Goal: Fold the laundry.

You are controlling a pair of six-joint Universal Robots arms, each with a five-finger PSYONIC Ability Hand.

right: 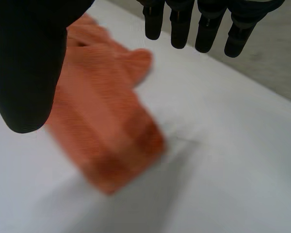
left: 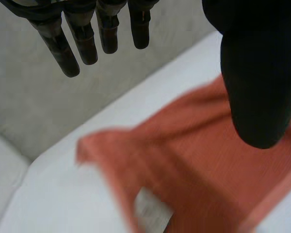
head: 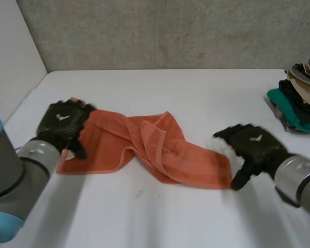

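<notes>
While splayed and empty, flanking a twisted, bunched orange towel [head: 150, 150] on the white table [head: 170, 90]: left hand [head: 63, 122], right hand [head: 254, 144], at opposite ends.

White table [head: 160, 88] bears a crumpled orange towel [head: 150, 144] and, seemingly, piled clothes [head: 299, 98].

— What's the cloth like?
— An orange towel [head: 144, 147], rumpled, lying stretched out long across the middle of the white table [head: 196, 98]. A twisted ridge of folds runs across its middle.
— And the ends?
— The left end is spread flatter, with a small white tag [left: 153, 209] by its near corner. The right end narrows to a squared-off strip with a darker hem band.
— Any other laundry?
— A pile of clothes [head: 299, 98] at the table's far right edge, well apart from the towel. It is loosely stacked, with beige on top and dark and teal pieces beneath.
</notes>
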